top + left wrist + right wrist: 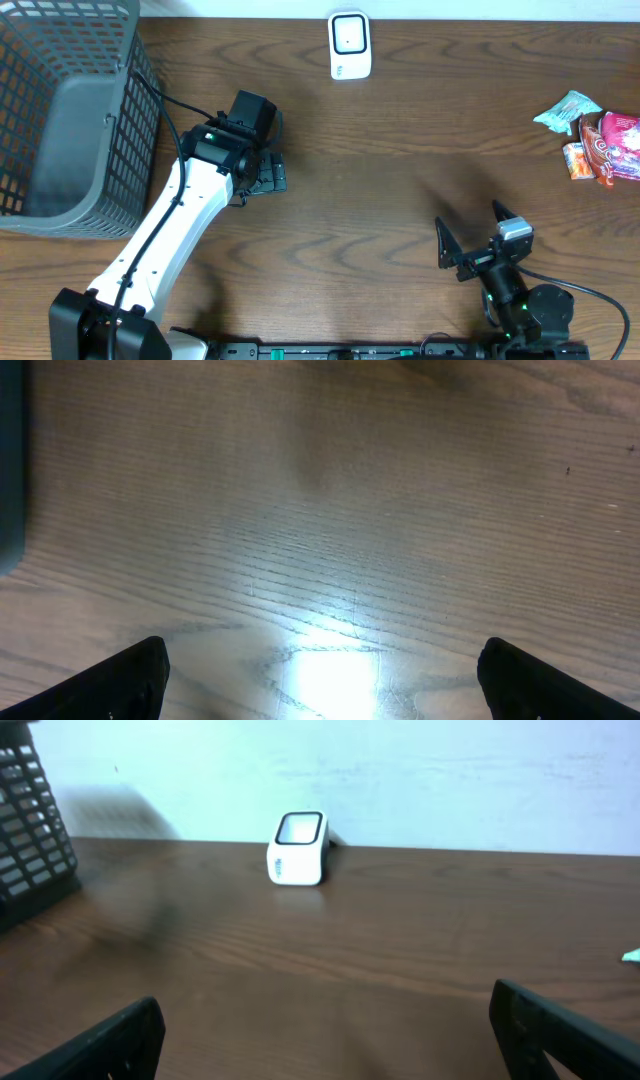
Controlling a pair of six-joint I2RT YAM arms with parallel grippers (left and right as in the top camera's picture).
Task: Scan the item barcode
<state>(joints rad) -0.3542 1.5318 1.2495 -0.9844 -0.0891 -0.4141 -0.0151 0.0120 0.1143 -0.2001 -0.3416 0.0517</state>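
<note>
Nearest me, the right pincer (472,230) sits well above the bench (380,180), jaws spread wide and holding nothing. Further out on my left, the left pincer (268,172) is also fully open and empty, pointing down at the wood near the grey basket (135,140). The snack packets (600,140) lie in a small heap at the bench's right edge, well apart from both pincers. The white scanner (350,45) stands at the far edge.

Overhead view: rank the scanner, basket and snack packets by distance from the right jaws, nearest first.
1. Snack packets, at the table's right edge.
2. Scanner, at the far edge, near centre.
3. Basket, at the far left.
</note>
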